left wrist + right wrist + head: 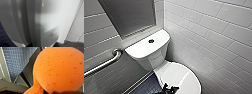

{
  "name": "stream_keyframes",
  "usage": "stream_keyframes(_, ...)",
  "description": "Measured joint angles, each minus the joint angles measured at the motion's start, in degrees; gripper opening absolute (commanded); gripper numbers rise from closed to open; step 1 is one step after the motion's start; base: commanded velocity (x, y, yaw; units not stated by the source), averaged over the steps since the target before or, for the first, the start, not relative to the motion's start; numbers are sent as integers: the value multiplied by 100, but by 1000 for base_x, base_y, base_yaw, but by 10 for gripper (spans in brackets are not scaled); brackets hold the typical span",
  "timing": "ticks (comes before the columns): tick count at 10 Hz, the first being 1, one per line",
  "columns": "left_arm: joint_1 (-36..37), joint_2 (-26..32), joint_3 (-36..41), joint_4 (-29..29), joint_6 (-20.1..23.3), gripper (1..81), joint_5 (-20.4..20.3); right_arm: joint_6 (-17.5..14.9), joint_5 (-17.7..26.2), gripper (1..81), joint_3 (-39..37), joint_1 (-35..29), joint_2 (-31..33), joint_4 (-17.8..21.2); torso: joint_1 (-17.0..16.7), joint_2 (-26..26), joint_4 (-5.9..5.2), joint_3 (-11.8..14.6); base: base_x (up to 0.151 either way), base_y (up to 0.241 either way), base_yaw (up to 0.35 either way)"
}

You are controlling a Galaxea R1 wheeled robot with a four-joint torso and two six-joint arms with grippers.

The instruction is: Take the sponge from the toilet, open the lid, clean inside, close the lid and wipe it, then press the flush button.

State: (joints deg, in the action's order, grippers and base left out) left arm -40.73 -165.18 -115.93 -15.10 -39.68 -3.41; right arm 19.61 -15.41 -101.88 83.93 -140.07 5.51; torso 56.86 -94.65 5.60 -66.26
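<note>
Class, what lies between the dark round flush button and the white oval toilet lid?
Head view: only the white ceramic tank, its flat top and front face, separates the dark round flush button from the white oval lid.

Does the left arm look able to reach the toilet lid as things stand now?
Probably yes: the lid lies shut and bare, and the left wrist view shows the toilet close by, with nothing between.

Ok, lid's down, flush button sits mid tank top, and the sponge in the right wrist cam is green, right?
Not quite: the sponge is bright orange, as the right wrist view shows. The rest holds: in the head view the lid is down and the flush button sits mid tank top.
</note>
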Motion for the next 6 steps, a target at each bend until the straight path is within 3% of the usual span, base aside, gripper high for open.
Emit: stream_keyframes(6,162,823,1017,0,41,811,-325,-2,26,10,-217,-30,-172,0,2,0,0,-9,0,0,0)
